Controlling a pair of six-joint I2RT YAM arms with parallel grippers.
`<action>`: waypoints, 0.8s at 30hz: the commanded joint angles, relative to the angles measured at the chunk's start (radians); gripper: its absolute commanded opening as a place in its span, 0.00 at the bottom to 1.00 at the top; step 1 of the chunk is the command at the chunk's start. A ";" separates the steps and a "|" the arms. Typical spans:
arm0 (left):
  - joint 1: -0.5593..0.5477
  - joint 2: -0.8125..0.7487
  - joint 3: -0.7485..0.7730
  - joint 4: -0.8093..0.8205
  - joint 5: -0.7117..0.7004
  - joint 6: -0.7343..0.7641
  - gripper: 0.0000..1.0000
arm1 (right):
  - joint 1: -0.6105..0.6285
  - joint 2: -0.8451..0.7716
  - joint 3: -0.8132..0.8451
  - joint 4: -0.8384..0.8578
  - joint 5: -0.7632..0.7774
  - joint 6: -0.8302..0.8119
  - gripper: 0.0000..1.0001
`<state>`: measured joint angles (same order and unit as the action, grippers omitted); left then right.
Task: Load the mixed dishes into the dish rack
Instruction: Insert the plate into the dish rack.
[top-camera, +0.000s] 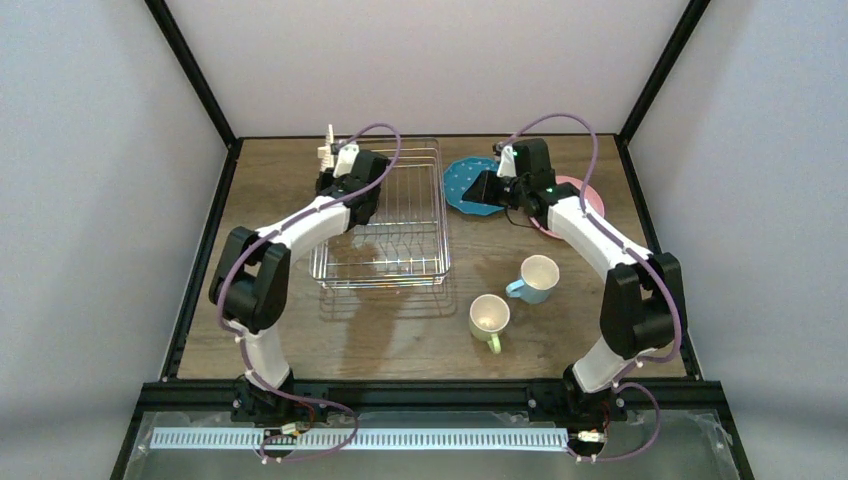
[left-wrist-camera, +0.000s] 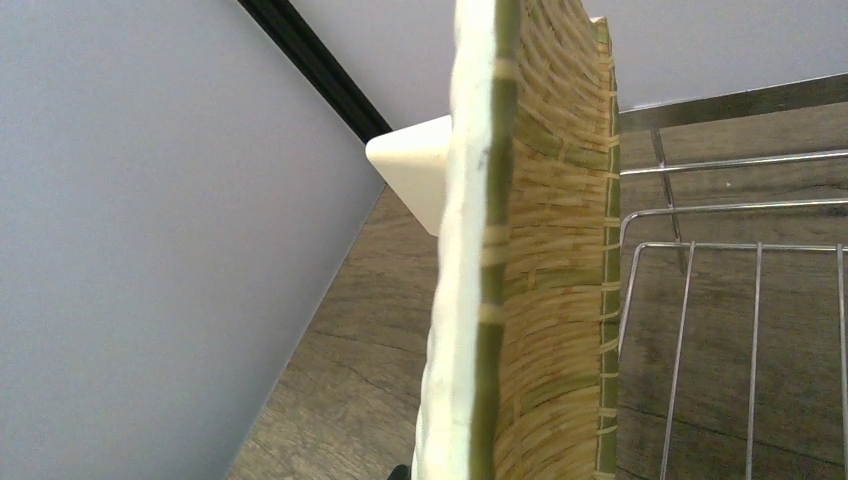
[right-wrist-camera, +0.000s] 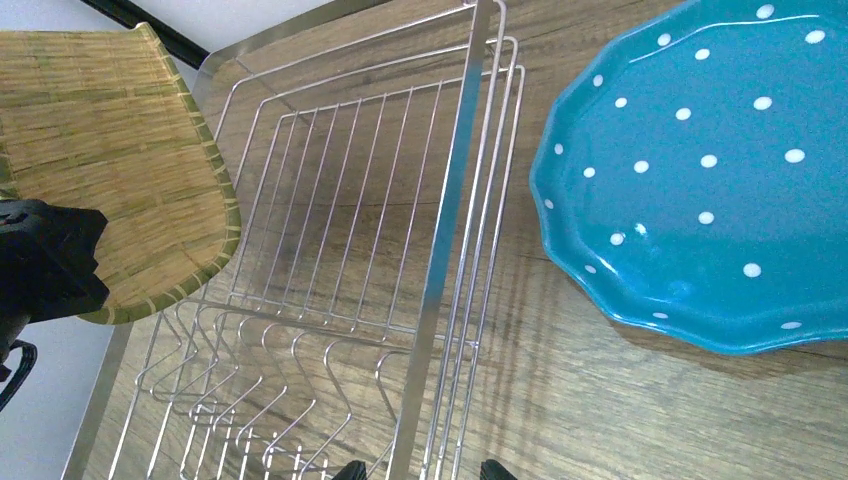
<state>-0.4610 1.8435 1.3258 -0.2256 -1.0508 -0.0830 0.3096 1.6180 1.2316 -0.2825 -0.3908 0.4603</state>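
Left arm (top-camera: 300, 225) reaches far-left over the silver wire dish rack (top-camera: 441, 215), left fingers (right-wrist-camera: 60, 262) clamping the tan woven-look plate (left-wrist-camera: 560, 280) upright; right fingers (right-wrist-camera: 490, 470) half-open, empty.

The left arm (top-camera: 300, 225) and right arm (top-camera: 590, 230) match: smooth white shells between boxy black joints, on black bases (top-camera: 262, 392) at 6 o'clock. A purple cable (top-camera: 380, 135) runs from each wrist down to the base. A green light (top-camera: 551, 186) glows on the right wrist. Both grippers have black fingertips (right-wrist-camera: 350, 470).
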 joint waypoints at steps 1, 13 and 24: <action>0.006 0.032 -0.014 0.057 -0.095 0.045 0.03 | 0.007 -0.045 -0.028 0.064 0.021 0.021 0.65; 0.008 0.081 -0.008 0.091 -0.034 0.058 0.03 | 0.007 -0.099 -0.141 0.145 0.049 0.033 0.65; 0.007 0.121 -0.019 0.109 -0.029 0.014 0.03 | 0.007 -0.142 -0.225 0.201 0.058 0.036 0.65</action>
<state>-0.4610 1.9400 1.3205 -0.1112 -1.0733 -0.0307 0.3096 1.5105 1.0286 -0.1272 -0.3511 0.4980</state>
